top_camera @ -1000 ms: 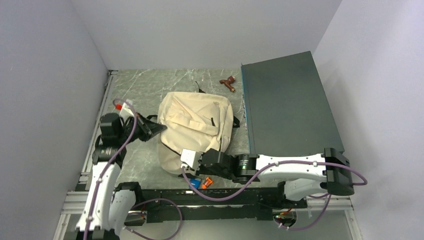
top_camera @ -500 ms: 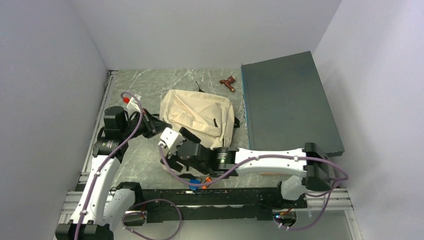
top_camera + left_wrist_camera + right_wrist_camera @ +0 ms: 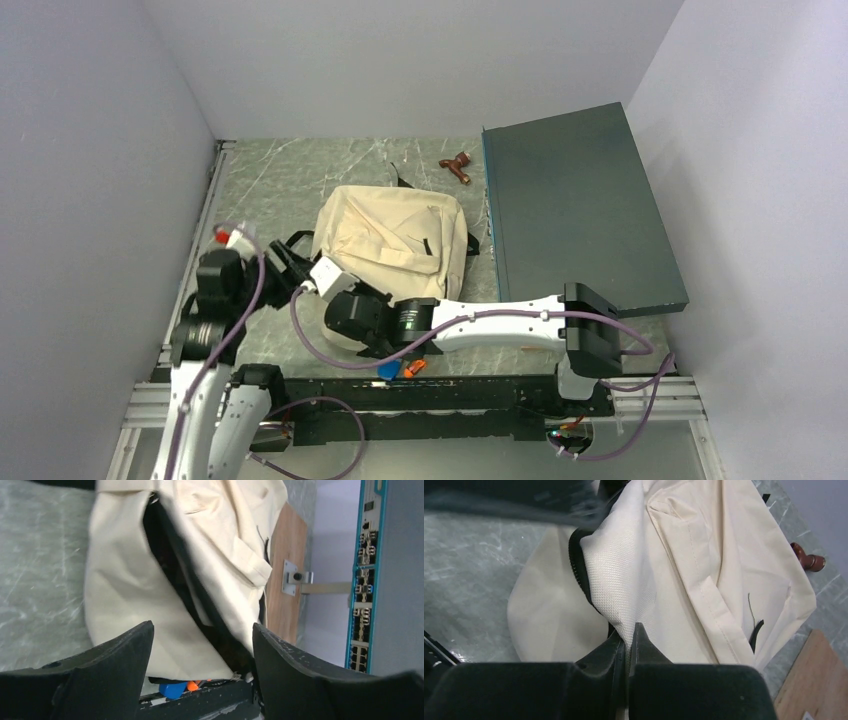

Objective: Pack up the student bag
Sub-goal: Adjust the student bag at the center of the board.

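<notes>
The student bag (image 3: 395, 240) lies flat in the middle of the table, cream canvas with black straps. Its dark mouth (image 3: 170, 565) gapes toward the left arm. My right gripper (image 3: 628, 635) is shut on a fold of the bag's canvas at the rim of that mouth and holds the flap raised. In the top view the right gripper (image 3: 315, 285) sits at the bag's near-left corner, its fingers hidden under the wrist. My left gripper (image 3: 202, 630) stands open just left of the bag (image 3: 130, 595), nothing between its fingers. The left gripper (image 3: 293, 265) is close to the right wrist.
A big dark teal flat box (image 3: 575, 210) fills the right side. A small brown object (image 3: 458, 166) lies behind the bag. Small blue and orange items (image 3: 400, 368) rest at the near edge under the right arm. A wooden board (image 3: 809, 680) lies beside the bag.
My left gripper has opened and drawn back to the left. My right gripper swung left along the bag's near edge, opened, then shut on the canvas at the mouth.
</notes>
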Controlling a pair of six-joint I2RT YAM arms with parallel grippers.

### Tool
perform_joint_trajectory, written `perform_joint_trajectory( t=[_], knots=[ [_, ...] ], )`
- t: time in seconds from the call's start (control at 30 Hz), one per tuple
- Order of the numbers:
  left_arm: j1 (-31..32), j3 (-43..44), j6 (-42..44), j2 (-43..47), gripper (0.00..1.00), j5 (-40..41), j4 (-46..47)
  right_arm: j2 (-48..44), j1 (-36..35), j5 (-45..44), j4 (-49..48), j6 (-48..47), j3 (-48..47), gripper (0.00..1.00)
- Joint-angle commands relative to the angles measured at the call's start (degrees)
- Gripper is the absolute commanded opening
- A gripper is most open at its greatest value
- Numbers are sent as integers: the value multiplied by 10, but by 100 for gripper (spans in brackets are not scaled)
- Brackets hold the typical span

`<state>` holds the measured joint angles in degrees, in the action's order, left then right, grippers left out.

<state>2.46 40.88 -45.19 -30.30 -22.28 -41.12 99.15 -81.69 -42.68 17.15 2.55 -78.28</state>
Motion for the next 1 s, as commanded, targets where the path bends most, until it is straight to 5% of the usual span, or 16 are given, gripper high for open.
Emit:
perform_joint_trajectory(
  t=[0.0, 0.27, 0.5, 0.67, 0.97],
  knots=[
    [2, -46, -95, 83, 77, 94, -71, -64, 12, 9, -13, 66, 3, 0],
    [5, -133, -154, 45, 69, -140, 5, -116, 38, 89, -63, 69, 57, 2],
    [48, -77, -170, -23, 78, -105, 0, -113, 43, 109, -60, 50, 51, 0],
    [130, -23, -206, -147, 75, -75, -59, -103, 39, 111, -60, 34, 42, 0],
    [195, -12, -309, -270, 86, -137, -13, -78, 13, 79, -51, -18, 17, 0]
  ],
)
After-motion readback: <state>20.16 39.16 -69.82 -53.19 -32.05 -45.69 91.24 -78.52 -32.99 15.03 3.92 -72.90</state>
